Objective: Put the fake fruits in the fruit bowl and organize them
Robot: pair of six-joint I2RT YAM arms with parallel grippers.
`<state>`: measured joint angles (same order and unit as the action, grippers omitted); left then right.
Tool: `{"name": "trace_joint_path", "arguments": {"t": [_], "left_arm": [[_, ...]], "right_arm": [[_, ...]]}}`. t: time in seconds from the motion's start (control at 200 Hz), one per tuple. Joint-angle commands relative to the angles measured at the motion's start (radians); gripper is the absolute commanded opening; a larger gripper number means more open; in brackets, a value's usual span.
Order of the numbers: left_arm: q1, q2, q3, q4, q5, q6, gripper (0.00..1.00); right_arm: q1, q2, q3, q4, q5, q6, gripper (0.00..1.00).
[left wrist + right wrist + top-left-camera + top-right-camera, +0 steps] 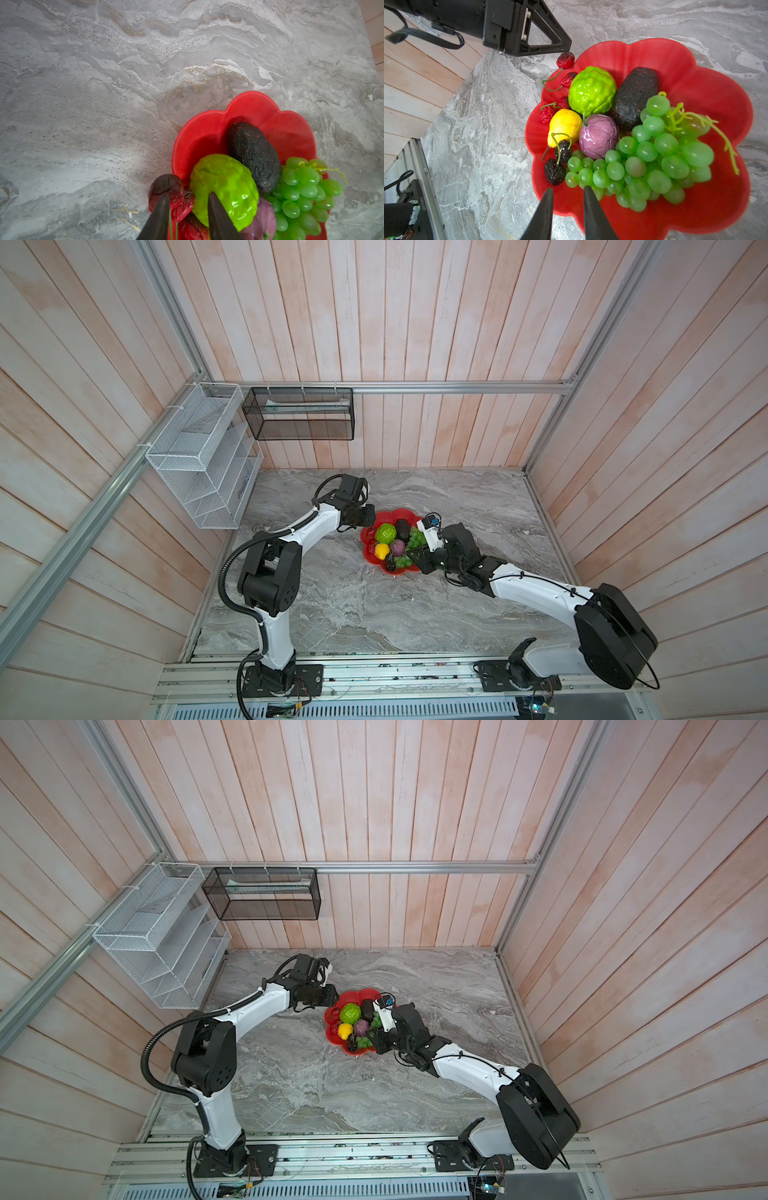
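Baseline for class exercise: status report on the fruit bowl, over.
Left gripper open over red cherries at rim. Right gripper open, empty. Fruit bowl loaded. Nothing blocking.

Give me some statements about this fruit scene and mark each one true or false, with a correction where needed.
1. The lemon lies in the bowl. True.
2. The right gripper holds the grapes. False: its jaws stand open and empty above the bowl's rim.
3. The avocado lies outside the bowl. False: it lies inside, beside the green ball.
4. A red cherry sits at the bowl's edge, near the left gripper. True.
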<state>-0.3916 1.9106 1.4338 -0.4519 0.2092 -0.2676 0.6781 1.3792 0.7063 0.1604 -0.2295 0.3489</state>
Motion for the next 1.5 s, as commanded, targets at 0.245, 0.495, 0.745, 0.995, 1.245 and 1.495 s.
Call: {"name": "trace_joint_path", "arguments": {"t": [0.245, 0.495, 0.745, 0.995, 1.245, 1.495], "left_arm": [[0.019, 0.024, -0.058, 0.089, 0.099, -0.043, 0.34], [0.022, 0.027, -0.080, 0.115, 0.136, -0.056, 0.34], [0.022, 0.045, -0.087, 0.132, 0.190, -0.072, 0.33], [0.023, 0.047, -0.093, 0.137, 0.197, -0.072, 0.33], [0.025, 0.002, -0.066, 0.105, 0.197, -0.053, 0.35], [0.047, -0.081, -0.081, 0.113, 0.186, -0.051, 0.41]], "right_arm": [[-0.003, -0.012, -0.008, -0.010, 0.007, 0.012, 0.26], [-0.003, -0.006, -0.004, -0.009, 0.001, 0.012, 0.26], [-0.003, -0.007, -0.002, -0.011, 0.001, 0.012, 0.26], [-0.003, 0.003, 0.007, -0.010, -0.003, 0.010, 0.26], [-0.003, 0.007, 0.019, -0.013, -0.005, 0.006, 0.26], [-0.003, 0.022, 0.028, -0.009, -0.013, 0.008, 0.26]]}}
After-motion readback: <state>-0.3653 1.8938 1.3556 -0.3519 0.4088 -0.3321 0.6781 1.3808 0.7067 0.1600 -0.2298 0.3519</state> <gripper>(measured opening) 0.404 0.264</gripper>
